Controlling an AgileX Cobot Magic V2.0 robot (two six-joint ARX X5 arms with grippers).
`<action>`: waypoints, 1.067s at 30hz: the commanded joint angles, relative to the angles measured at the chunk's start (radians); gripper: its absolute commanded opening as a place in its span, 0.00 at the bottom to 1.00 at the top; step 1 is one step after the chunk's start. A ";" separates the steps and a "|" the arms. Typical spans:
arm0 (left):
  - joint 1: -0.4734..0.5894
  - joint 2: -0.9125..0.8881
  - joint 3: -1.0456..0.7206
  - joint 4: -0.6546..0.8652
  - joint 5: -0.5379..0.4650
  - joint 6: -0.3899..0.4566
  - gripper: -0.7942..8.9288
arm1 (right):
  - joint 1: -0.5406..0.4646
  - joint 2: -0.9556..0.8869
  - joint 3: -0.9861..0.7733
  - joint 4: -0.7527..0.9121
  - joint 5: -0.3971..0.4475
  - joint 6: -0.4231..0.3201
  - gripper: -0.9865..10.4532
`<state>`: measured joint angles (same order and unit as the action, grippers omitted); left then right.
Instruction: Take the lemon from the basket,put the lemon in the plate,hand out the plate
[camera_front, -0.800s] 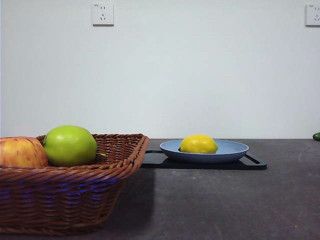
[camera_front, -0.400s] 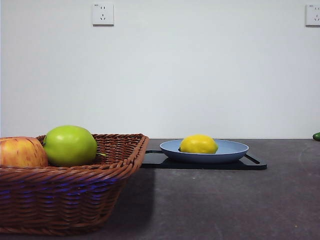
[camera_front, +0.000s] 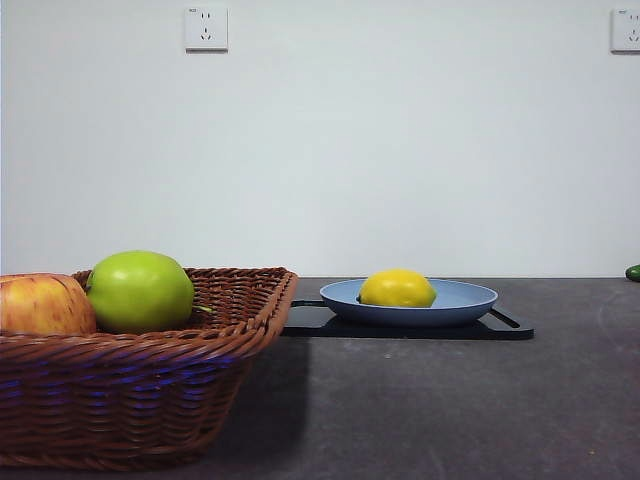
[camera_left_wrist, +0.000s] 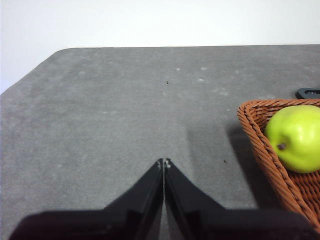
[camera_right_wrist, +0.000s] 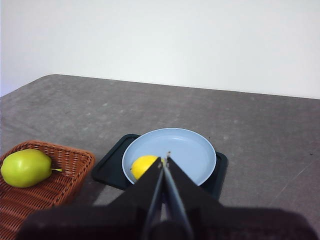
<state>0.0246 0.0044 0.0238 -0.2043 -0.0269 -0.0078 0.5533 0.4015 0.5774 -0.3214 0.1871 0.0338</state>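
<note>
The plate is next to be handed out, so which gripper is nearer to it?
Right. The right gripper is held up just short of the plate; the left gripper is over bare table beside the basket.

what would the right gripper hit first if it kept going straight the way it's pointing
Hard to say. The right gripper, jaws shut, overlaps the lemon in the plate in the right wrist view, but depth is unclear, so it might meet the lemon or the plate's floor, or pass over both and meet something beyond.
</note>
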 joint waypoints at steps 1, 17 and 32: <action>0.003 -0.003 -0.005 -0.013 0.004 0.008 0.09 | 0.005 0.001 0.008 0.006 0.003 0.010 0.09; 0.003 -0.003 -0.005 -0.005 0.004 0.008 0.09 | 0.005 0.001 0.008 0.006 0.003 0.010 0.09; 0.003 -0.003 -0.005 -0.006 0.004 0.008 0.09 | -0.060 -0.076 -0.043 0.004 -0.007 -0.163 0.09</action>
<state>0.0242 0.0044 0.0238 -0.2039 -0.0257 -0.0078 0.5053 0.3328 0.5434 -0.3298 0.1822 -0.0708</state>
